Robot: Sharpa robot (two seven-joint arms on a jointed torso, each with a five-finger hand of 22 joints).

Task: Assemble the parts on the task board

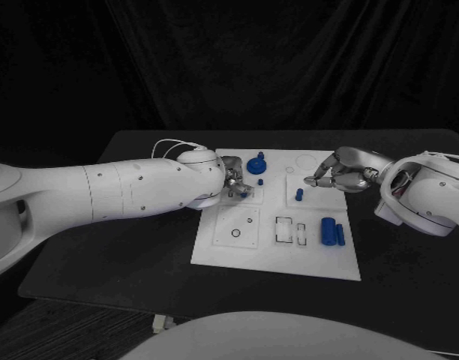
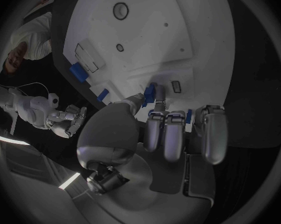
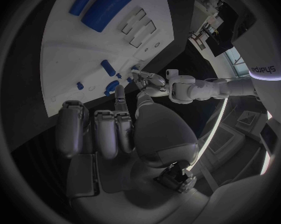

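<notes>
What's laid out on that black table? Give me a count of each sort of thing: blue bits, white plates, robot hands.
Blue parts, as far as the head view shows: 7
White task board: 1
Robot hands, the left robot hand and the right robot hand: 2
Total: 10

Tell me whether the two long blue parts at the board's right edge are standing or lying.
Lying: the two long blue parts rest flat, side by side, on the white task board.

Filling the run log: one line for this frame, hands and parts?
left hand: pinches small blue part over white task board | right hand: holds nothing, over far right corner | two blue cylinders: lying near right edge
</notes>
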